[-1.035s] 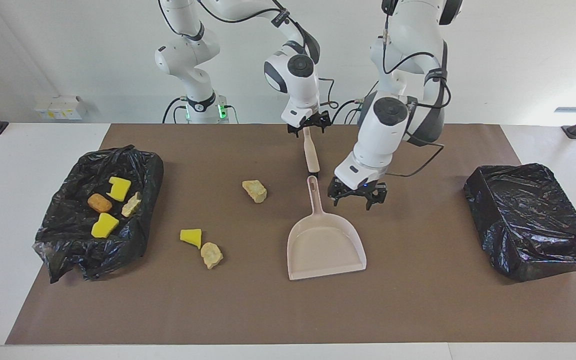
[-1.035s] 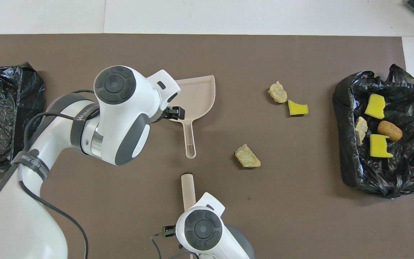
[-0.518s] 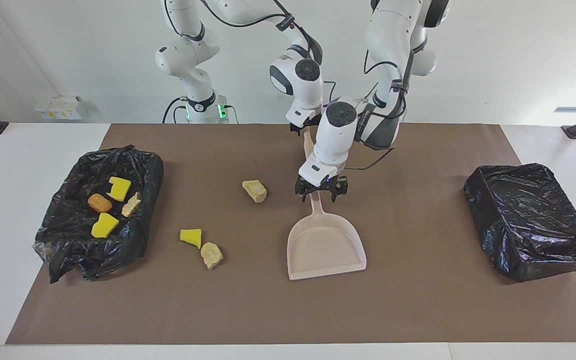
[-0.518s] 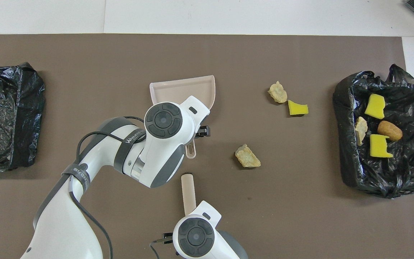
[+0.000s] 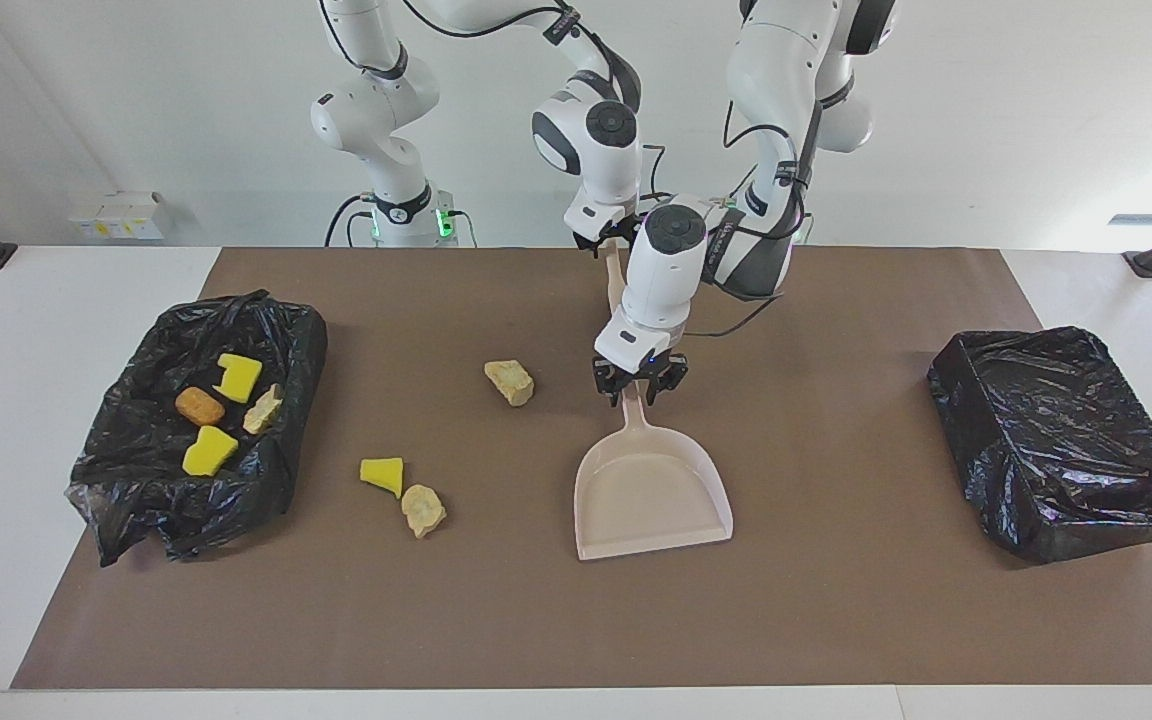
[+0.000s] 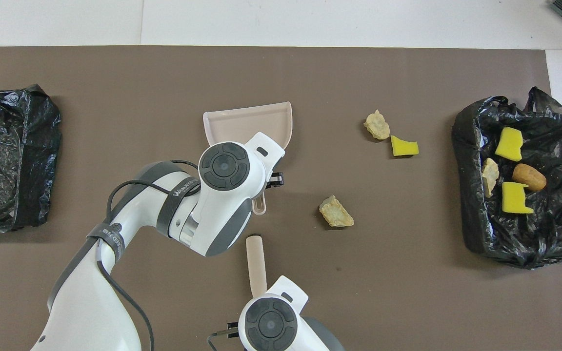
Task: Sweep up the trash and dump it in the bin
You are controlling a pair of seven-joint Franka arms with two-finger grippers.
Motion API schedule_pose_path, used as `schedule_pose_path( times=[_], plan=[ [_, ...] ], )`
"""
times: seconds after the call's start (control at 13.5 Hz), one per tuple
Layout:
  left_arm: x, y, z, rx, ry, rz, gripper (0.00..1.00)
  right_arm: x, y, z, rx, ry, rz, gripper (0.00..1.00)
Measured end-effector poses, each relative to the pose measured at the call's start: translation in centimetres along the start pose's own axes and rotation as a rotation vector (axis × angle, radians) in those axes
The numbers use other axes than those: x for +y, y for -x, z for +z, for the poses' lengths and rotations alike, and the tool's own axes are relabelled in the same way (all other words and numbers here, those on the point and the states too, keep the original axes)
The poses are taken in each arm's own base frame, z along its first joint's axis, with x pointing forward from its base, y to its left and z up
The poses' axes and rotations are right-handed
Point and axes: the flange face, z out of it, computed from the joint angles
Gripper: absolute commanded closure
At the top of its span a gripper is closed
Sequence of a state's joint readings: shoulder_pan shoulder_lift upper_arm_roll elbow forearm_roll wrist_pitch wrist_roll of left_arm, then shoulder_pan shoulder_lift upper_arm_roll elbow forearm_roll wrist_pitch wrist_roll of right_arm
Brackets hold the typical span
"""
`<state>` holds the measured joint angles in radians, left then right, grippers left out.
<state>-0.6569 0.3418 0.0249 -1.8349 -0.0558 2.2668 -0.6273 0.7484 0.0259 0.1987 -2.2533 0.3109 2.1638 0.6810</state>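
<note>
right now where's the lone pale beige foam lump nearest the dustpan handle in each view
Facing view: the pale beige foam lump lies at centre, at the view's left of the beige plastic dustpan.
Overhead view: the same lump lies right of centre.
Shared landmark: the dustpan's handle, beside it in both views.

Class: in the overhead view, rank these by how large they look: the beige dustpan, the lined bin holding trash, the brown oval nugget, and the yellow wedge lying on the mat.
1. Lined bin.
2. Dustpan, though the left arm covers part of it.
3. Yellow wedge and brown nugget: these look about alike, so no ranking between them.
</note>
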Motion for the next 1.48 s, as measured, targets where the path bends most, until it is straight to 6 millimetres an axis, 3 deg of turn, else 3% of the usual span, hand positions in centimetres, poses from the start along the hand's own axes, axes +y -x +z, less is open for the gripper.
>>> schedule_pose_path(
  times=[0.22,0.37,0.44,0.59,0.67,1.18,1.33,1.48],
  plan=[
    [0.0,0.1,0.0,-0.005,-0.003,-0.001,0.4,0.0,-0.1,0.1,0.005,-0.003,0.001,0.32],
    [0.0,0.2,-0.3,-0.009,-0.006,-0.004,0.4,0.1,-0.1,0.3,0.003,-0.001,-0.001,0.53],
    [0.0,0.3,-0.5,-0.012,-0.008,-0.005,0.46,0.2,-0.1,0.4,0.002,0.0,-0.008,0.66],
    [0.0,0.3,-0.9,-0.012,-0.007,-0.009,0.87,0.3,-0.1,0.6,0.003,0.002,-0.034,1.0],
    [0.0,0.4,-0.9,-0.012,-0.007,-0.011,1.0,0.3,-0.1,0.6,0.011,0.0,-0.043,1.0],
    [-0.8,-0.2,-1.0,-0.008,-0.012,0.075,1.0,1.1,-0.8,-0.1,0.049,0.065,-0.09,1.0],
    [-3.3,-1.9,-1.4,-0.008,-0.018,0.203,1.0,2.5,-1.4,-2.6,0.019,0.081,-0.065,1.0],
    [-6.5,-3.8,-1.8,-0.019,-0.027,0.288,1.0,5.3,-1.6,-6.5,-0.014,0.097,-0.064,1.0]
  ],
)
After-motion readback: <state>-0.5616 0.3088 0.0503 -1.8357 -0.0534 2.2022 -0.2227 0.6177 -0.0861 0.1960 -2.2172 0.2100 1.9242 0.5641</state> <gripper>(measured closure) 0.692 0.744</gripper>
